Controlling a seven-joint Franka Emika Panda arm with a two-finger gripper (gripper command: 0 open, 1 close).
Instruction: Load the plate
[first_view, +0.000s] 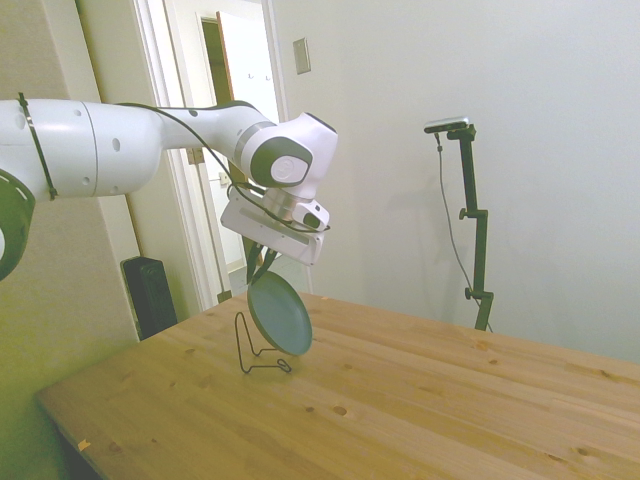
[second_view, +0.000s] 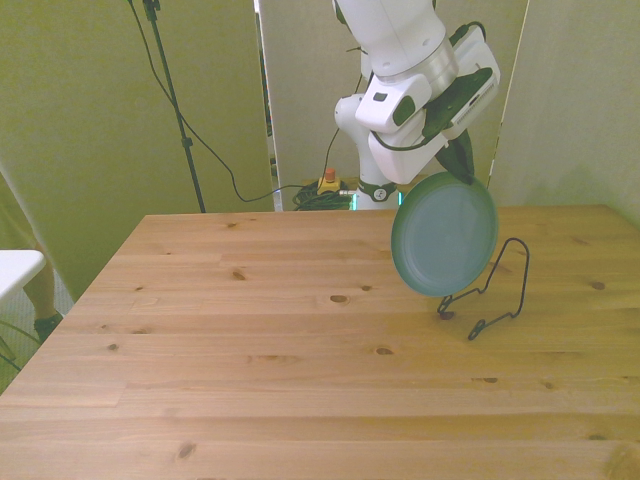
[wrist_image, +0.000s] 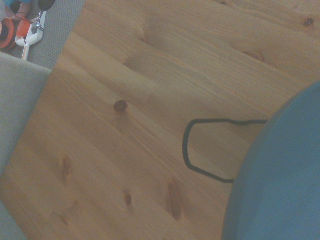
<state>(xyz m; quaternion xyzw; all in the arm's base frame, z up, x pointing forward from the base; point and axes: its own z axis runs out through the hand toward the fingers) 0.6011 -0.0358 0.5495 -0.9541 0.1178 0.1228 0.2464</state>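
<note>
- The gripper (first_view: 262, 266) hangs above the wooden table (first_view: 420, 400), and its dark fingers (second_view: 459, 160) point down and are closed on the upper rim of the plate (second_view: 445, 234).
- The fingers show almost no gap in the side view; only the thin edge of the plate is between them.
- The plate (first_view: 280, 314) hangs directly below the fingertips. It is held on its edge, nearly vertical, with the top leaning a little.
- In the front view its hollow teal face looks toward the camera and slightly to the front view's left, so it appears as an almost full circle.
- In the side view the same plate appears as a narrow oval. The long axis of this oval runs from the top, at the fingers, down to the lower rim, and it is tilted a little.
- The wire stand (second_view: 492, 290) stands on the table below the fingers, under the lower part of the plate.
- In the front view the tall loop of the stand is behind the plate, on the front view's right, and the low feet come out under the lower rim.
- I cannot tell if the lower rim already touches the wire; in the side view it is very near the stand (first_view: 258, 347).
- In the wrist view the plate (wrist_image: 280, 185) is a large blurred teal shape, and one dark loop of the stand (wrist_image: 200, 150) lies on the wood just beside its edge.
</note>
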